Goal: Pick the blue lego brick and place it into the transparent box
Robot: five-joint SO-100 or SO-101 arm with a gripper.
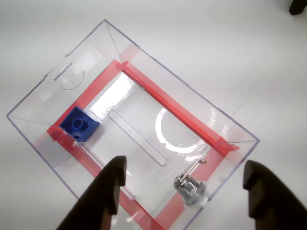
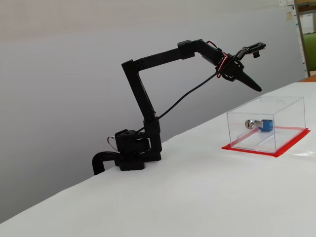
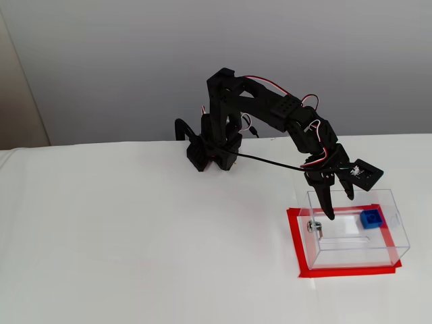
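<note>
The small bright blue studded plastic brick [image 1: 79,125] is seen lying inside the clear rectangular acrylic box [image 1: 225,122] with its red base edging, tucked into one corner. The black two-finger gripper [image 1: 184,189] is held spread and empty above the box, clear of its rim.

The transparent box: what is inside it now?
Inside the transparent box lie the blue lego brick in one corner and a small silver metal cylinder near another. The clear walls hide nothing. The open end effector hovers above, empty.
</note>
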